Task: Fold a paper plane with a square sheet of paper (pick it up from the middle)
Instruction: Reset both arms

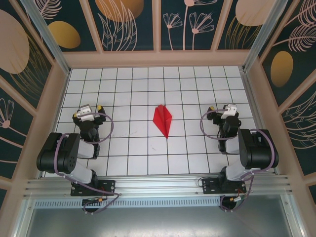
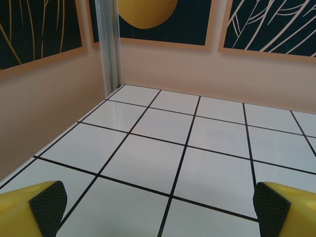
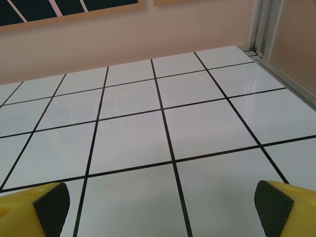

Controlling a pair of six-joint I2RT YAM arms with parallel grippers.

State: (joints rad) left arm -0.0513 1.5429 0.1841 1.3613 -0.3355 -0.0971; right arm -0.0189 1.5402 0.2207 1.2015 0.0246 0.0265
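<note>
Finds left gripper [image 1: 89, 110] and right gripper [image 1: 224, 109] at the near sides, both with fingers apart and empty, and between them the paper plane [image 1: 163, 120] flat on the table [image 1: 133, 89], long axis near-to-far, maybe slightly closer to the right one.

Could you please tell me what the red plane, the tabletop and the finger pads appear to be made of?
The paper plane looks like thin matte red paper, with sharp creases. The table seems to be glossy white tile or laminate, since it reflects the walls. The pads on the left hand look like black textured rubber.
</note>
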